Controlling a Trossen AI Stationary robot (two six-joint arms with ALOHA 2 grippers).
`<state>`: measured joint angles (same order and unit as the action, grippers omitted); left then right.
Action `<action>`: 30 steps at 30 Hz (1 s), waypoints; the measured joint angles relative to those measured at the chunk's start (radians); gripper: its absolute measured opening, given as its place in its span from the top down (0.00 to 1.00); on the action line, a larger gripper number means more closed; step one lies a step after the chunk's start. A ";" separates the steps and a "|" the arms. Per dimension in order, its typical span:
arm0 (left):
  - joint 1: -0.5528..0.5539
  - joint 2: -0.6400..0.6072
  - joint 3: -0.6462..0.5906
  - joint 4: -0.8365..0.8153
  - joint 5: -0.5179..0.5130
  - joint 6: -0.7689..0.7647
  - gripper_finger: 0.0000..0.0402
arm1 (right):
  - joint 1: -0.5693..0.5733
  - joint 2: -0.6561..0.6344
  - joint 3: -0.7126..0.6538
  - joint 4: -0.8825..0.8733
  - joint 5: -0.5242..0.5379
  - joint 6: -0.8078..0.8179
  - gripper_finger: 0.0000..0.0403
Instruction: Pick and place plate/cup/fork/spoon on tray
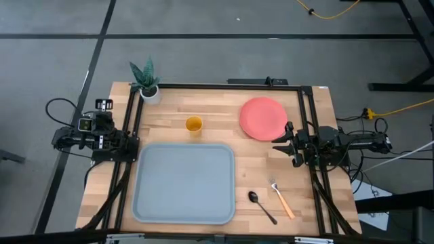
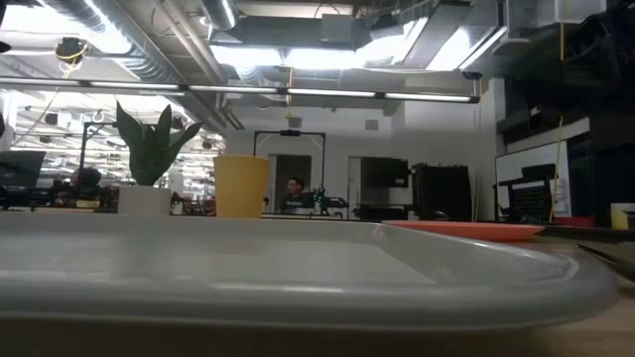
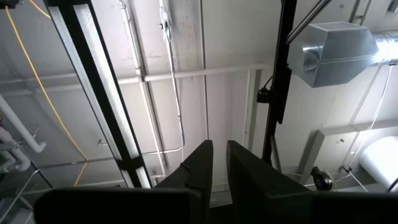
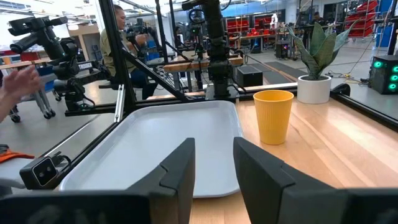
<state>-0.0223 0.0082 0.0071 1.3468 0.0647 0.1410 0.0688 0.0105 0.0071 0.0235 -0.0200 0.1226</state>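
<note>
The grey-blue tray point(image 1: 183, 183) lies in the middle near part of the table. The yellow cup point(image 1: 194, 125) stands upright just beyond the tray's far rim. The coral plate point(image 1: 263, 118) lies flat at the far right. The dark spoon point(image 1: 261, 205) and the orange-handled fork point(image 1: 282, 199) lie right of the tray, near the front edge. My right gripper point(image 1: 281, 144) is a little open and empty, just near of the plate, and points toward the tray point(image 4: 168, 143) and the cup point(image 4: 273, 115). My left gripper point(image 3: 219, 155) is at the table's left edge point(image 1: 125, 144), points up at the ceiling, and its fingers are almost together.
A white pot with a green plant point(image 1: 146, 85) stands at the far left corner. Black frame rails point(image 1: 306, 122) run along the table's left, right and far edges. People stand beyond the table's left side point(image 4: 118, 43), and a hand shows there point(image 4: 18, 87).
</note>
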 joint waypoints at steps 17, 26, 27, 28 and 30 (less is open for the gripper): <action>0.000 0.000 0.000 0.000 0.000 0.000 0.90 | 0.000 0.000 0.000 0.012 0.002 0.056 0.72; 0.000 0.000 0.000 0.000 0.000 0.000 0.90 | 0.000 0.000 0.000 0.013 0.000 0.057 0.72; 0.000 0.000 0.000 0.000 0.000 0.000 0.90 | 0.000 0.000 0.000 0.013 0.000 0.057 0.72; 0.000 0.000 0.000 0.000 0.000 0.000 0.90 | 0.000 0.000 0.000 0.013 0.000 0.057 0.72; 0.000 0.000 0.000 0.000 0.000 0.000 0.90 | 0.000 0.000 0.000 0.011 0.000 0.057 0.72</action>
<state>-0.0222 0.0082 0.0068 1.3468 0.0650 0.1411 0.0689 0.0109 0.0073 0.0341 -0.0200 0.1795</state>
